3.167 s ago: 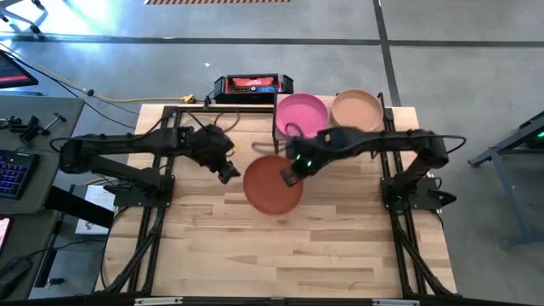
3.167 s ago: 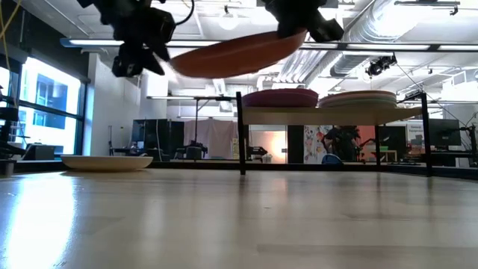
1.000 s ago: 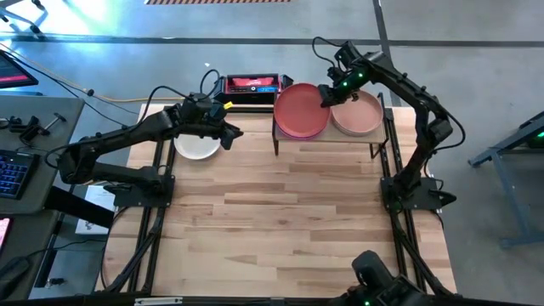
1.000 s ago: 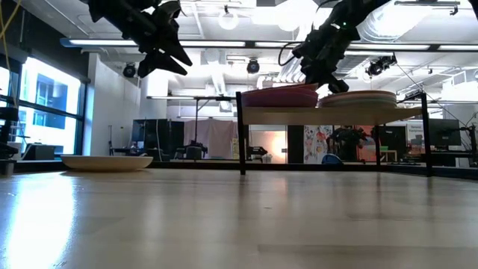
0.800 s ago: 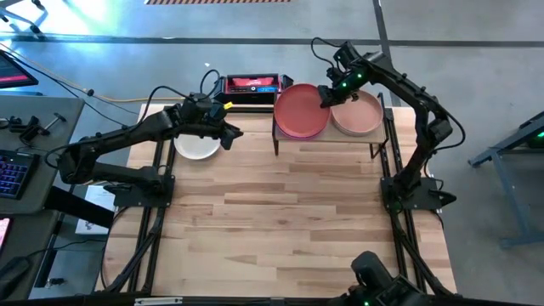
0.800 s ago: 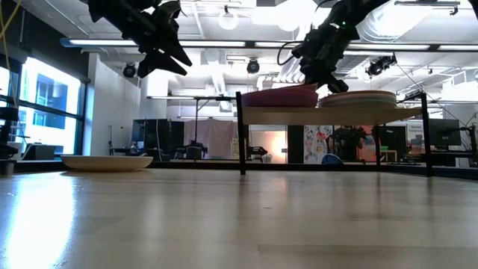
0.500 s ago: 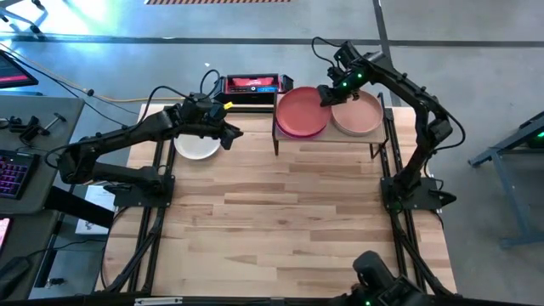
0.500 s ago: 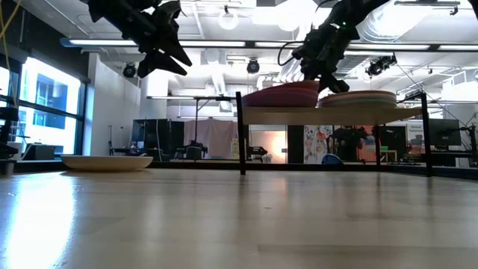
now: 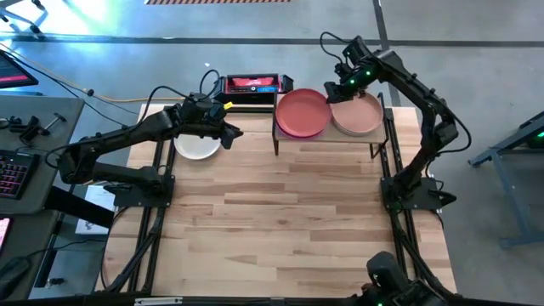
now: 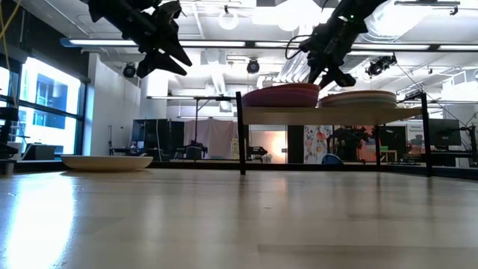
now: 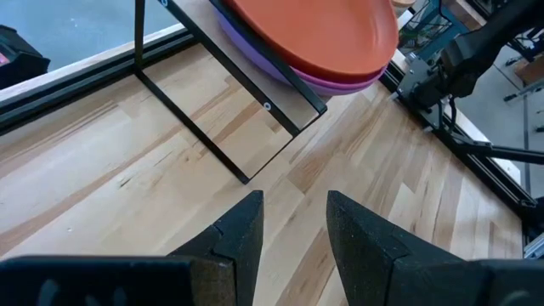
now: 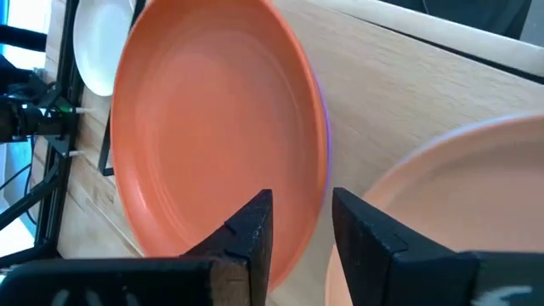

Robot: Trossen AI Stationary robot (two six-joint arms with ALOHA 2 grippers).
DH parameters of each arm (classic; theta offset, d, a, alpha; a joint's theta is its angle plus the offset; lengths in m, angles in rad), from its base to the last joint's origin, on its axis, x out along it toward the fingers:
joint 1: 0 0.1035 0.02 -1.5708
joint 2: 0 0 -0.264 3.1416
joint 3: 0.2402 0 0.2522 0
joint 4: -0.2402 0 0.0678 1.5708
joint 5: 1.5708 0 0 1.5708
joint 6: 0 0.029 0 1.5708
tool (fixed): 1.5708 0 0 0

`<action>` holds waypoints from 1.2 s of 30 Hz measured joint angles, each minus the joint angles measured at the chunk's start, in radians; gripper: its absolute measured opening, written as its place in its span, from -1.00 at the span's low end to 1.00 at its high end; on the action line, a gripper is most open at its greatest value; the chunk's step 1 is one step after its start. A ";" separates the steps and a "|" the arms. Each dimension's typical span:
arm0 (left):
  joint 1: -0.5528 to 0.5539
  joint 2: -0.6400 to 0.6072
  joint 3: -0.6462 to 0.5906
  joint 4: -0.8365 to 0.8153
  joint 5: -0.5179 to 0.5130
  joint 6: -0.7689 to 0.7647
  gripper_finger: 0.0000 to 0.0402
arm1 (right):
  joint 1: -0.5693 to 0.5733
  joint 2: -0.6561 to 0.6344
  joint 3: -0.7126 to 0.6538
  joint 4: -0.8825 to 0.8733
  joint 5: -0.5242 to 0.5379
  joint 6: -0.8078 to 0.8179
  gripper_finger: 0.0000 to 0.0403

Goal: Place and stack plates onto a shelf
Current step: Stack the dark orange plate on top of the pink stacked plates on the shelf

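Right gripper (image 9: pixel 332 87), fingers apart and empty, hangs just above the shelf (image 9: pixel 327 137) — at the gap between its two stacks. Rust orange plate (image 9: pixel 301 112) tops the stack nearer the cream plate (image 9: pixel 196 146); left gripper (image 9: pixel 231 133), fingers parted, hovers beside that one.

Bright, even overhead light fills the high view; the desk (image 9: pixel 280 204) reads pale with only soft shadows under the arms. In the low view the ceiling lamps (image 10: pixel 299 13) at 12 o'clock blow out to white, and a window (image 10: pixel 45 101) at 9 o'clock glares. The arms there are near-black silhouettes. The desk's near surface is blurred, with a broad sheen toward 8 o'clock. The left wrist view is crisp; the right wrist view looks soft.
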 joint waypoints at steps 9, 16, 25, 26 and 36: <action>-0.001 0.000 0.000 0.000 -0.023 -0.001 -0.42 | 0.011 -0.006 0.001 -0.033 0.028 -0.005 -0.49; -0.001 0.000 0.000 0.000 -0.025 -0.002 -0.42 | 0.043 -0.006 0.001 -0.034 0.074 -0.005 -0.49; -0.001 0.000 0.000 0.000 -0.026 -0.002 -0.42 | 0.078 0.000 0.001 -0.038 0.092 -0.005 -0.49; -0.001 0.000 0.000 -0.001 -0.026 -0.004 -0.42 | 0.082 0.000 0.001 -0.039 0.093 -0.005 -0.49; -0.001 0.000 0.000 -0.054 -0.026 -0.027 -0.42 | 0.107 0.000 0.001 -0.045 0.142 -0.002 -0.49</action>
